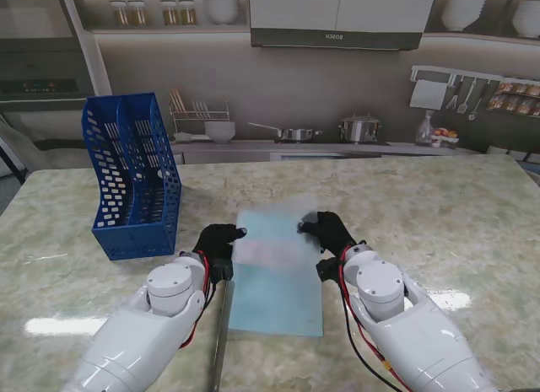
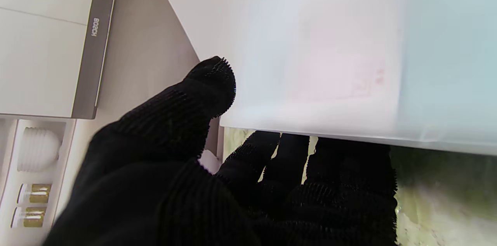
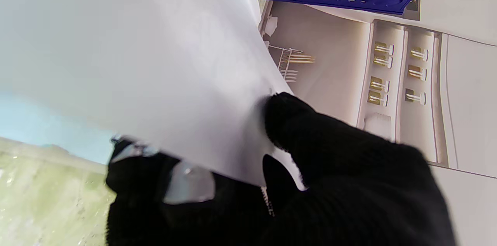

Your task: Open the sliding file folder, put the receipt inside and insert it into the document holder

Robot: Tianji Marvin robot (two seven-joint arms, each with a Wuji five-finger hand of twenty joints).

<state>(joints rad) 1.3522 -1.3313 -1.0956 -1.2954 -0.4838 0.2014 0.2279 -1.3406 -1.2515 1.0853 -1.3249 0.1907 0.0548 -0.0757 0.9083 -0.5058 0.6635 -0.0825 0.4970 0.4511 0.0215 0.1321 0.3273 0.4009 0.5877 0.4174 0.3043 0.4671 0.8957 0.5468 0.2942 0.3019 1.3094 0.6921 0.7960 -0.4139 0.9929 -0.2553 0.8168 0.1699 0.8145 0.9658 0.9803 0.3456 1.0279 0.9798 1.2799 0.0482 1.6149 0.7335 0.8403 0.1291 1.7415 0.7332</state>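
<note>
Closest to me are the two white arms coming up from the bottom corners, each ending in a black-gloved hand. The left hand (image 1: pixel 218 240), still part open, and the right hand (image 1: pixel 332 234), pinching, are at the file folder (image 1: pixel 278 274), a pale blue sheet with a frosted cover, one on each long side. In the left wrist view the thumb (image 2: pixel 202 87) is over the cover with the other fingers curled under the edge; the right wrist view shows a closed grip. The cover looks lifted off the marble table (image 1: pixel 439 215), blurred at the far end.

Through the cover there's a faint pinkish receipt (image 2: pixel 341 77), print too washed out to read. A grey slide bar (image 1: pixel 223 324) lies near the left arm, cut off by the frame edge.

The blue document holder (image 1: pixel 135 177) stands upright, farther from me on the left, well apart from the folder.

Only legible writing: "BOSCH" on the range hood (image 2: pixel 95 26), turned sideways in the wrist view.
</note>
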